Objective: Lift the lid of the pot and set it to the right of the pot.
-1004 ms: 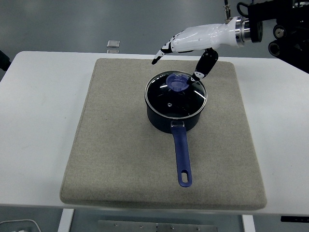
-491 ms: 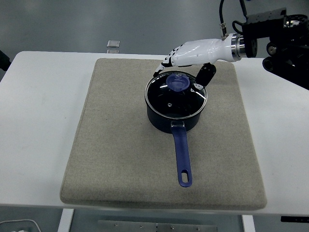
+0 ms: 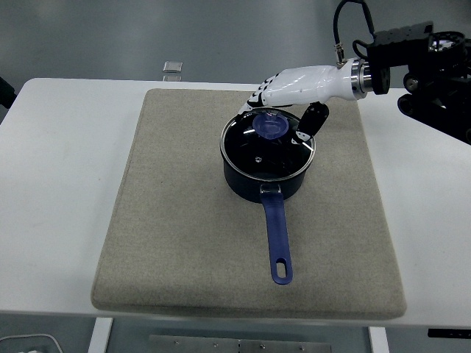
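Note:
A dark blue pot stands near the middle of a grey mat, its long blue handle pointing toward the near edge. A glass lid with a blue knob rests on the pot. My right hand, white with black fingertips, reaches in from the upper right and hovers at the knob. Its fingers curve down behind the knob and the thumb hangs to the knob's right. The knob sits between them, not clearly clasped. My left arm is out of view.
The mat covers most of the white table. A small clear square object lies at the table's far edge. The right arm's black housing and cable sit at the upper right. Bare mat lies to the right of the pot.
My right hand has dropped, from spread above the lid's far rim to fingers and thumb bracketing the knob. Pot and lid have not moved.

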Robot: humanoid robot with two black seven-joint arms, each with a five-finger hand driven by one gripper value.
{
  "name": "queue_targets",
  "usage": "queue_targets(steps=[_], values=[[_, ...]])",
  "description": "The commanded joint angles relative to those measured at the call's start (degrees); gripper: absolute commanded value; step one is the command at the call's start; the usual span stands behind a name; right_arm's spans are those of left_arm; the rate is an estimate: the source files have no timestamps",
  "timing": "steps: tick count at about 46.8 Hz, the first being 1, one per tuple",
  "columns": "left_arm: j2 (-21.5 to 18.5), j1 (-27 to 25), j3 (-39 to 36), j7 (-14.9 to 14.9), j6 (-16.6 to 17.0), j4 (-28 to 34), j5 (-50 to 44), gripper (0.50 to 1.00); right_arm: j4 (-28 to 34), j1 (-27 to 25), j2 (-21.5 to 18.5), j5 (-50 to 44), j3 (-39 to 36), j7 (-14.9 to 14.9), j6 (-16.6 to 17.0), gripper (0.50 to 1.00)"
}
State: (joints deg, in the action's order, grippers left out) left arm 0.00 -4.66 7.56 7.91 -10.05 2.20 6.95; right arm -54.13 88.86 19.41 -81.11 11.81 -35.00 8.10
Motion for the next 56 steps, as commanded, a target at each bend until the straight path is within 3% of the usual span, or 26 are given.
queue_targets(steps=[1,12,56], values=[[0.0,0.0,0.0,0.0,0.0,0.0,0.0,1.0,0.1,-0.2,-0.2,0.0,0.3,0.0,-0.5,0.909],[0.0,0.0,0.0,0.0,0.0,0.0,-0.1,1.0,0.6,-0.4,-0.6,-0.6,1.5,0.0,-2.6,0.909],[0.0,0.0,0.0,0.0,0.0,0.0,0.0,1.0,3.0,-1.5,-1.7,-0.6,3.0,0.0,-3.8,0.907]])
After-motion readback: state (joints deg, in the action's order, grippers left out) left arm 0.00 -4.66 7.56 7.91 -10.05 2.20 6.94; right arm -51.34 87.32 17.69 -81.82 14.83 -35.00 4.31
